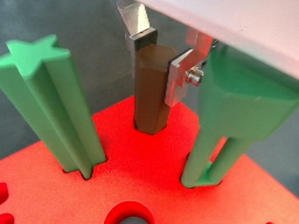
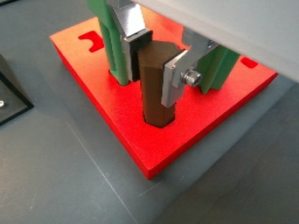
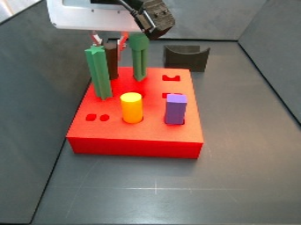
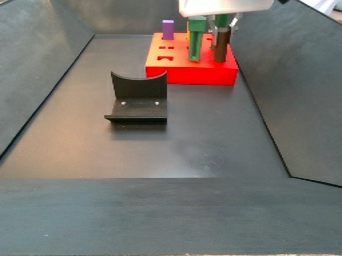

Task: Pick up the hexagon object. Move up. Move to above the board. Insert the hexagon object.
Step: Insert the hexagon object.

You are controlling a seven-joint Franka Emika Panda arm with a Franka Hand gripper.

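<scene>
The hexagon object [image 1: 152, 92], a dark brown peg, stands upright with its lower end at the top of the red board [image 1: 140, 171], near one corner [image 2: 158, 87]. How deep it sits I cannot tell. My gripper [image 1: 162, 63] is shut on its upper part, a silver finger [image 2: 176, 77] flat against each side. The board shows in both side views [image 3: 141, 132] [image 4: 214, 72], with my gripper [image 3: 118, 37] over one end of it. The peg is visible there beside the green pegs.
A green star peg [image 1: 52, 96] and another tall green peg [image 1: 239, 105] stand in the board close on either side of my fingers. A yellow cylinder [image 3: 130, 107] and a purple peg [image 3: 175, 109] stand in the board too. The fixture [image 4: 135, 98] stands on the floor apart from the board.
</scene>
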